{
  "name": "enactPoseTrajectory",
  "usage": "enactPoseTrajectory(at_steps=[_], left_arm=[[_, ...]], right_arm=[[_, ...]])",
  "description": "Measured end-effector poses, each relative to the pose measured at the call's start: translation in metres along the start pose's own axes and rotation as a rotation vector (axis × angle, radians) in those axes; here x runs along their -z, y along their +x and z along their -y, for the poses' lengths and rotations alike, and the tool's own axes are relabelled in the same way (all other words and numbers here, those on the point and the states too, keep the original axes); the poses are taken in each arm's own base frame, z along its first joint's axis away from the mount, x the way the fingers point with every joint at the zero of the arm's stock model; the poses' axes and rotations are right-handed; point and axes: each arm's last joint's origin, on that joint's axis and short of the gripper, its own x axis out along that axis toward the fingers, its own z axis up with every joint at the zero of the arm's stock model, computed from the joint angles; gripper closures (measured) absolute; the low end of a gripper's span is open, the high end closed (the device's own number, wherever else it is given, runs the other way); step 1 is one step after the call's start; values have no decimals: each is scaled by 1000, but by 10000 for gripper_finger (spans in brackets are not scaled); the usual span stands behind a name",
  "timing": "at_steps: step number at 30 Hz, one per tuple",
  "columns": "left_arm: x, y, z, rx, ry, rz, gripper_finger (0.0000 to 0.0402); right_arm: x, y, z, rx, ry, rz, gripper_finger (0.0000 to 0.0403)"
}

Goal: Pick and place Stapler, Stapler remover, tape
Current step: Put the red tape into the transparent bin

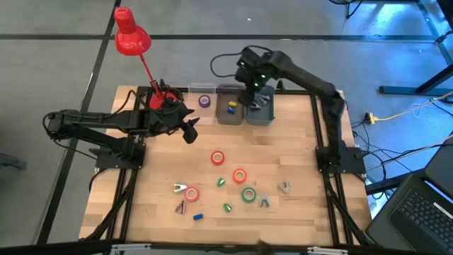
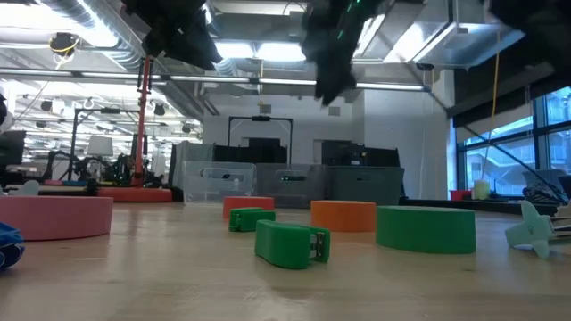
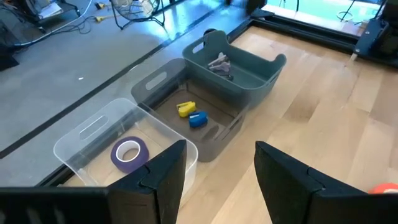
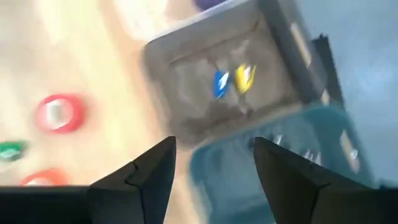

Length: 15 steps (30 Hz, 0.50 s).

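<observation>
Three bins stand in a row at the table's far edge: a clear bin (image 1: 204, 95), a grey bin (image 1: 230, 106) in the middle and a teal bin (image 1: 260, 108). Taking the grey bin as the landmark, a purple tape roll (image 1: 204, 101) lies flat, hole upward, in the clear bin beside it. The grey bin itself holds a yellow block (image 3: 185, 109) and a blue block (image 3: 198, 119), close together. Grey metal claw pieces (image 3: 219, 63) rest in the teal bin on its other side.

On the open table, well in front of the grey bin, a red-orange tape roll (image 1: 218, 158) lies flat with its axis vertical. Farther out lie another red-orange roll (image 1: 239, 175), a green roll (image 1: 248, 194) and a pink roll (image 1: 191, 193), all flat.

The right gripper (image 1: 256, 95) hangs over the teal bin, just beside the grey bin, arm stretched across from the right, fingers apart and empty. The left gripper (image 1: 190, 129) hovers in front of the clear bin, arm extended horizontally from the left, fingers likewise apart with nothing between them.
</observation>
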Motion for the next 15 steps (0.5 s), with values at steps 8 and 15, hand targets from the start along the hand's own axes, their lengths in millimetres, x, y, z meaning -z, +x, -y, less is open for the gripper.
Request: enactPoseTrajectory(at_steps=[8,15], left_arm=[[7,0,1,90,33,-93,222],[11,5,5,124,-37,-143,222]], right_arm=[[74,-46,-41,216,119,-6,214],[164,-33,-57,220,335,-17,230]])
